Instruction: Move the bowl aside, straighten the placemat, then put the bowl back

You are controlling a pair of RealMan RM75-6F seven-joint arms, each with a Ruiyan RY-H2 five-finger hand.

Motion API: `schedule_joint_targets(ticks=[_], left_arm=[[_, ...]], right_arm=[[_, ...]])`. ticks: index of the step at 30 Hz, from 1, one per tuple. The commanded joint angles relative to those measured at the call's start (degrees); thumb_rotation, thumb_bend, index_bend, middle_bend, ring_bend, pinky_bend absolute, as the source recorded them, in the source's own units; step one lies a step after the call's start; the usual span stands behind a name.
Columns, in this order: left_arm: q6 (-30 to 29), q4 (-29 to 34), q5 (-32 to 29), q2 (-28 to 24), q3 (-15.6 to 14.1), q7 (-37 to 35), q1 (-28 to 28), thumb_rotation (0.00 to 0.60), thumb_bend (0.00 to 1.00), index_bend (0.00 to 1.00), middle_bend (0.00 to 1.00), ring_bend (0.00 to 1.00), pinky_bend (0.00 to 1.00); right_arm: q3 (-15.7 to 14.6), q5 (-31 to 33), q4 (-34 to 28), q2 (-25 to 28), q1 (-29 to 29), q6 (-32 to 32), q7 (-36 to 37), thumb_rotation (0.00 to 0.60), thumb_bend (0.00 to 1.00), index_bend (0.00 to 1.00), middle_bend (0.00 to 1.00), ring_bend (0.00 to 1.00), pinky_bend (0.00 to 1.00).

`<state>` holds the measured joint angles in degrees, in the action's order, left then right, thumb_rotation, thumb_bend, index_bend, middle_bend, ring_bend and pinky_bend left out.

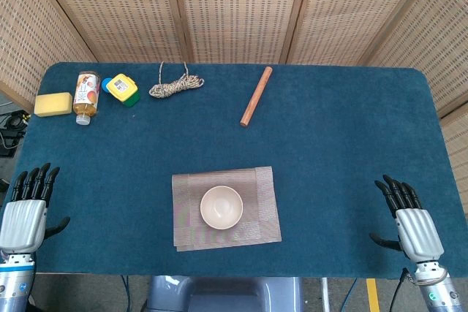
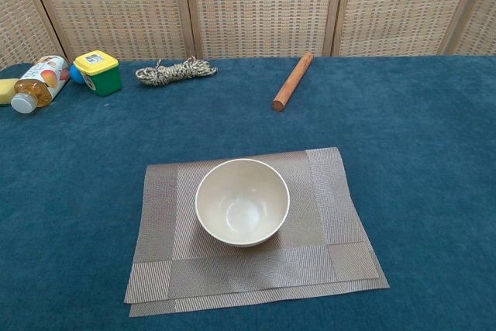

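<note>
Left hand [image 1: 23, 217] at the counter's [image 1: 344, 144] front left corner, palm down, fingers [image 1: 35, 180] spread and holding nothing. Along the back left edge: yellow sponge [image 1: 53, 104], juice bottle [image 1: 86, 97] lying on its side, yellow-lidded green block [image 1: 122, 89], then a coil of rope [image 1: 175, 86]. Near the front edge, about midway along it: grey woven placemat [image 1: 225, 208], skewed slightly off the counter's edge, doubled layers showing at its front edge in the chest view. Cream bowl [image 1: 221, 207] upright and empty on the placemat, near its middle. Wooden rod [image 1: 256, 96] lying at a slant toward the back edge, right of the rope. Right hand [image 1: 412, 224] at the front right corner, fingers [image 1: 398, 191] apart, empty.
</note>
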<state>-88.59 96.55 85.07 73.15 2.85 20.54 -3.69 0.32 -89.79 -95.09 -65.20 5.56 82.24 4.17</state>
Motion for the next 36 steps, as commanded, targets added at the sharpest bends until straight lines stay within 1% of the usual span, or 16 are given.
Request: schedule_joint_targets(ticks=[1, 15, 23, 28, 32, 36], left_arm=[[0.02, -0.02, -0.02, 0.01, 0.01, 0.03, -0.01, 0.600, 0.07, 0.00, 0.00, 0.00, 0.00], [0.13, -0.06, 0.06, 0.06, -0.06, 0.11, -0.06, 0.600, 0.07, 0.00, 0.00, 0.00, 0.00], [0.48, -0.20, -0.10, 0.33, -0.09, 0.53, -0.22, 0.600, 0.07, 0.00, 0.00, 0.00, 0.00], [0.89, -0.33, 0.22, 0.56, -0.33, 0.79, -0.45, 0.600, 0.07, 0.00, 0.00, 0.00, 0.00], [1.85, -0.57, 1.11, 1.07, -0.58, 0.75, -1.22, 0.600, 0.07, 0.00, 0.00, 0.00, 0.00], [4.28, -1.52, 2.50, 2.28, -0.95, 0.84, -2.99, 0.600, 0.07, 0.02, 0.00, 0.00, 0.00]], right_arm=[[-0.01, 0.00, 0.00, -0.01, 0.00, -0.03, -0.04, 0.600, 0.13, 0.02, 0.00, 0.00, 0.00], [0.52, 0.11, 0.14, -0.36, -0.27, 1.06, -0.14, 0.600, 0.13, 0.01, 0.00, 0.00, 0.00], [2.20, 2.93, 0.79, -0.61, -0.41, 1.38, 0.61, 0.600, 0.13, 0.00, 0.00, 0.00, 0.00], [2.21, 2.91, 0.69, -0.43, -0.46, 1.39, 0.96, 0.600, 0.13, 0.00, 0.00, 0.00, 0.00], [2.14, 2.78, 0.63, -0.25, -0.53, 1.42, 1.17, 0.600, 0.13, 0.00, 0.00, 0.00, 0.00], [2.32, 3.10, 0.45, 0.07, -0.60, 1.45, 1.70, 0.600, 0.13, 0.00, 0.00, 0.00, 0.00]])
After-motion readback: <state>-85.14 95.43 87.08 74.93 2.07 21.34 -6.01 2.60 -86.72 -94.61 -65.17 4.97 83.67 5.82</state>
